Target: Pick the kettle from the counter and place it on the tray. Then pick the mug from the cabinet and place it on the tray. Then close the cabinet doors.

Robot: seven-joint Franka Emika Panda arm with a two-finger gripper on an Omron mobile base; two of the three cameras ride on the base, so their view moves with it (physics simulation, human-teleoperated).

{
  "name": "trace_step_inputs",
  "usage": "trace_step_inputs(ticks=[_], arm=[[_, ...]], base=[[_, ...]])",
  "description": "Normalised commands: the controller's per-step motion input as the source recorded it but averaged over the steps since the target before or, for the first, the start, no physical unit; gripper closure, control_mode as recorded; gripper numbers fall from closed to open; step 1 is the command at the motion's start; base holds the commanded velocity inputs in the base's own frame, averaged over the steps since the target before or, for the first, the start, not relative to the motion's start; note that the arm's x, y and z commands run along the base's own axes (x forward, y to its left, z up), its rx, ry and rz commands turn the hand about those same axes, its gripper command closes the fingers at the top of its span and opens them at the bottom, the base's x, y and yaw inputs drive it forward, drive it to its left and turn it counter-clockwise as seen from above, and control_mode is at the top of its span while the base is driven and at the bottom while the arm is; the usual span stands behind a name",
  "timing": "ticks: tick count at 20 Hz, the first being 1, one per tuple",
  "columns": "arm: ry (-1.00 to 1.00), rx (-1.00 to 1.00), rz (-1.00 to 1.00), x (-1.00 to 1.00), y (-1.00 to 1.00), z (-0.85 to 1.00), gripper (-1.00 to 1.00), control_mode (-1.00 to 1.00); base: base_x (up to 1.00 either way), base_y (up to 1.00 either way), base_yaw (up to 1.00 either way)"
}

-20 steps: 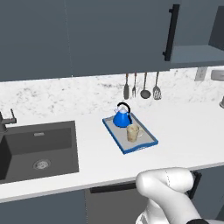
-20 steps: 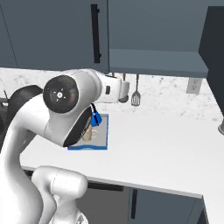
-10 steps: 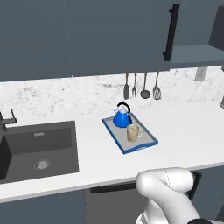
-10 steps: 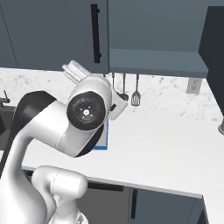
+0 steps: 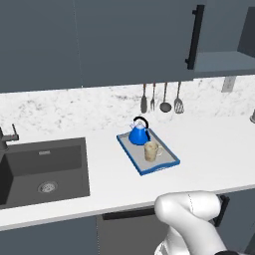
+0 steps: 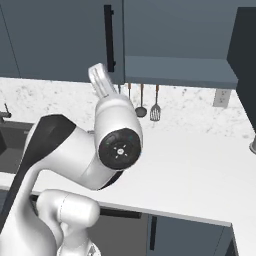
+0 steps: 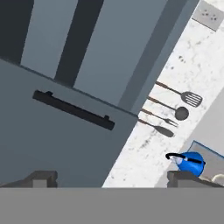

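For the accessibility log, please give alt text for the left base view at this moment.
A blue-rimmed tray on the white counter holds the blue kettle and the beige mug. A dark sink lies to its left, utensils hang behind, and one cabinet door stands open.

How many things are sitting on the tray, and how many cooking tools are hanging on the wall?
Kettle on the tray: 1
Mug on the tray: 1
Hanging utensils on the wall: 4
Total: 6
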Motion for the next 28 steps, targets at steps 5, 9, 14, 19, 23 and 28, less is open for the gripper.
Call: trace_step_inputs(ticks=[5,9,14,19,23,28], arm=[[0.00,0.40,0.00,-0.06,0.00,-0.02,-1.00,-1.00],[-0.02,0.39,0.00,-0.02,0.00,-0.01,-1.00,-1.00],[-0.03,0.38,0.00,-0.01,0.00,-0.02,-1.00,-1.00],[-0.02,0.38,0.00,-0.03,-0.08,0.00,-1.00,-1.00],[-0.01,0.24,0.00,0.00,-0.18,-0.02,-1.00,-1.00],[-0.04,0.08,0.00,0.04,-0.27,-0.04,-1.00,-1.00]], base=[[0.00,0.00,0.00],[0.00,0.00,0.00],[0.00,0.00,0.00],[0.00,0.00,0.00],[0.00,0.00,0.00],[0.00,0.00,0.00]])
